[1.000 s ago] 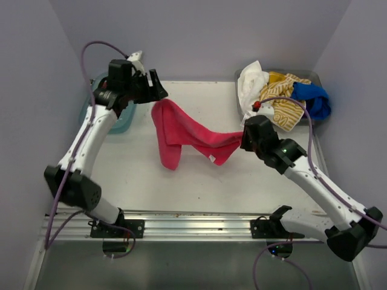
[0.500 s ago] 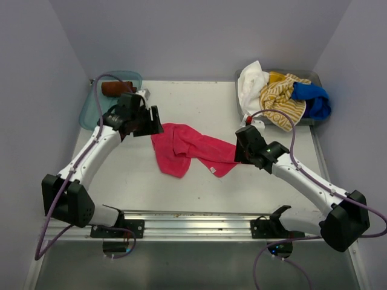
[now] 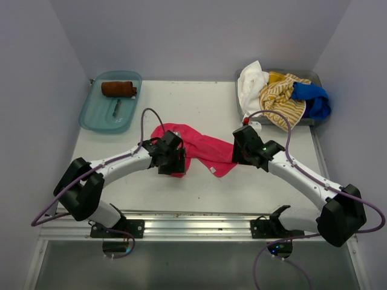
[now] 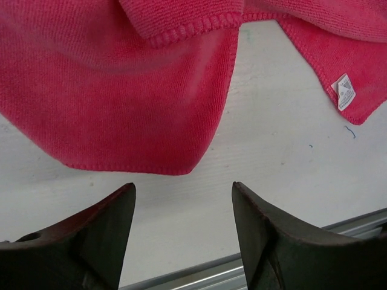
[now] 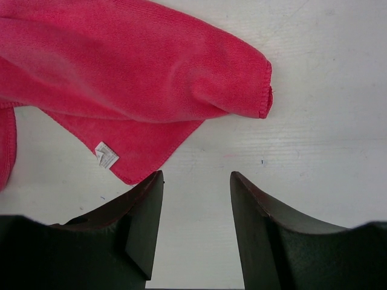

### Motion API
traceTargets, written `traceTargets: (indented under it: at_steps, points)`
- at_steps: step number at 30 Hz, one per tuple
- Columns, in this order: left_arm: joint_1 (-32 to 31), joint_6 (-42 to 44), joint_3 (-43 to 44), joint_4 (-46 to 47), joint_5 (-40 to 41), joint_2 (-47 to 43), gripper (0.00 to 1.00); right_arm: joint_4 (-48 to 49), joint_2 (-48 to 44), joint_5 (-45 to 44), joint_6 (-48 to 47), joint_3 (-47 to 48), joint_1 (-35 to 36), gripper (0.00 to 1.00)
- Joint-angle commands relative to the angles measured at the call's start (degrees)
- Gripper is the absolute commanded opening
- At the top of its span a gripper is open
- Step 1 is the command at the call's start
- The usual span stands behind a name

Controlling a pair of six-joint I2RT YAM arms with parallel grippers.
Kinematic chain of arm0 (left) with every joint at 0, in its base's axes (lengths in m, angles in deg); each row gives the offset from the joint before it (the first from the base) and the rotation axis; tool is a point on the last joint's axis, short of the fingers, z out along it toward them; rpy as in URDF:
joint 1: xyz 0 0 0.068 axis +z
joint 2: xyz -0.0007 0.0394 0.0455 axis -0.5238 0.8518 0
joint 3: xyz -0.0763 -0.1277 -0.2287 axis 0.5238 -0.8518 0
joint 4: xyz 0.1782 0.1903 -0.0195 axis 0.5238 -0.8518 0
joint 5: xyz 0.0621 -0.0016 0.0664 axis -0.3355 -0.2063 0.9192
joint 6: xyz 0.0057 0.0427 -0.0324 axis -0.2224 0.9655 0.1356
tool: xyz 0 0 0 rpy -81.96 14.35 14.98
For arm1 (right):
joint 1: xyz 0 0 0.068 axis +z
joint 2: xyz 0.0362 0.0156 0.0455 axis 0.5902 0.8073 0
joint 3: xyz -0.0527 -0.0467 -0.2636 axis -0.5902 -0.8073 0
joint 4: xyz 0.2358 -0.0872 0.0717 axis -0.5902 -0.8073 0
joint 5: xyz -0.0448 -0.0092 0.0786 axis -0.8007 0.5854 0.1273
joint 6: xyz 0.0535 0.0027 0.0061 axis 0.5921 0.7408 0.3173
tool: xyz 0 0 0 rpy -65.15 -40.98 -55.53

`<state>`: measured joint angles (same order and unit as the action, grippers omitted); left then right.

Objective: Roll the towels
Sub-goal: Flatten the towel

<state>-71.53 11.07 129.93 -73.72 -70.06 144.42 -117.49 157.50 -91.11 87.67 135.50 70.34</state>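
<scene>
Top external view: pink towel (image 3: pixel 202 148) lies crumpled on the worktop (image 3: pixel 199 103). Left jaws and right jaws hang open, empty, beside it. Best pinch corners, spread flat, then roll.

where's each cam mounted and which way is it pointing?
Top external: above and behind the bases, looking down on the table; both arms show.
Left wrist: on the left gripper, facing down at the pink towel's near edge; own fingers show.
Right wrist: on the right gripper, facing down at the towel's right end; own fingers show.
Shared: the towel's white label.
</scene>
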Motion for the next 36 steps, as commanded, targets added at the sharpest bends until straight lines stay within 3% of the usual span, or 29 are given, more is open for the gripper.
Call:
traceTargets:
  at_steps: [1,9,11,12,13,16,19,22,25,31,36]
  points:
    - [-1.5,-3.1,0.2,6.8,1.2,2.8,0.65,1.5,-1.1,0.3,1.1,0.2,-0.2,0.52]
    - [-2.0,-3.8,4.0,7.1,3.1,10.3,0.57,1.1,-2.3,0.2,1.3,-0.5,-0.2,0.54]
    - [-2.0,-3.8,4.8,6.2,5.1,11.8,0.49,0.8,-2.5,-0.2,1.1,-0.4,-0.1,0.54]
    - [-2.0,-3.2,5.7,5.7,5.5,12.1,0.36,0.7,-2.6,-0.3,1.1,-0.3,-0.1,0.54]
    - [-2.0,-2.6,6.5,4.8,6.4,12.5,0.00,0.7,-2.6,-0.3,1.1,-0.3,-0.1,0.55]
    - [-1.7,0.6,11.5,-1.7,13.2,12.5,0.00,0.1,-2.6,-1.0,0.6,0.2,-0.2,0.55]
    - [1.3,5.0,15.1,-6.8,18.7,6.8,0.00,-0.6,-3.2,-2.7,-0.2,0.8,-0.3,0.55]
    - [12.2,9.1,15.8,-7.4,13.3,-1.7,0.00,-0.2,-2.8,-2.6,-1.4,0.4,-1.6,0.57]
    - [18.6,11.3,16.7,-8.3,11.9,-6.6,0.00,1.5,-1.2,-1.5,-1.8,-0.5,-3.6,0.59]
    - [20.6,12.0,18.1,-9.8,11.2,-6.4,0.00,6.8,7.0,6.0,-2.6,-0.2,-7.5,0.65]
    - [21.7,11.9,18.2,-10.6,10.1,-6.3,0.00,8.8,12.0,6.7,-3.4,-0.7,-8.2,0.68]
